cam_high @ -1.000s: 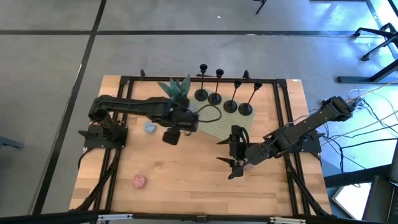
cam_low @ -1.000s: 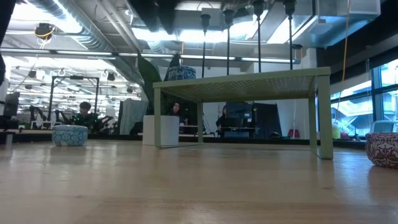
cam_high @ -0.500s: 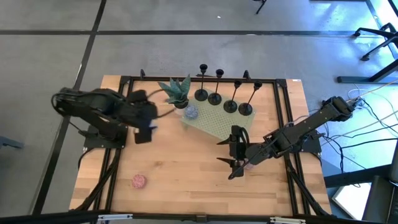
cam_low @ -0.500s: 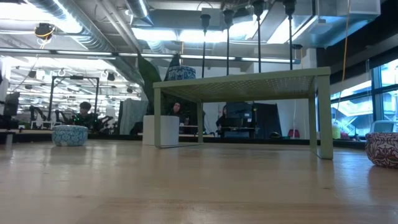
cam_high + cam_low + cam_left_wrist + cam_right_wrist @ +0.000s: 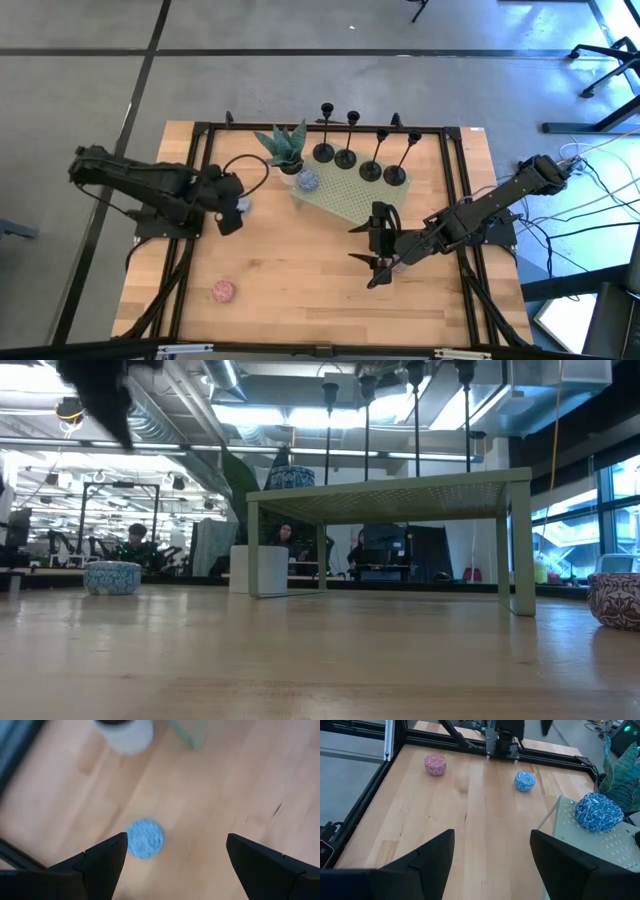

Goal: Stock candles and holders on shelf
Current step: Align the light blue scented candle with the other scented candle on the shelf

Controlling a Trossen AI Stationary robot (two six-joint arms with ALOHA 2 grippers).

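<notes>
One bluish-grey candle (image 5: 241, 206) (image 5: 145, 838) lies flat on the wooden table, left of the shelf. My left gripper (image 5: 228, 208) (image 5: 176, 840) hovers above it, open, fingers pointing steeply down, touching nothing. A second bluish candle (image 5: 307, 180) (image 5: 598, 812) sits on the pale green shelf (image 5: 350, 197) near its left corner. Several black holders (image 5: 346, 157) stand on their disc bases along the shelf's far edge. A pink-red candle (image 5: 222, 291) (image 5: 435, 764) lies near the table's front left. My right gripper (image 5: 378, 262) (image 5: 492, 835) waits open, right of centre.
A potted plant (image 5: 283, 145) stands at the shelf's far left corner. Another pink-red candle (image 5: 615, 600) rests on the table at the right of the low view. Black frame rails (image 5: 190, 180) border the table. Bare wood lies between the two grippers.
My left gripper has drawn back from beside the shelf toward the table's left edge, sinking a little and rolling about its own axis. It now hangs over the bluish candle on the table. The candles have not moved.
</notes>
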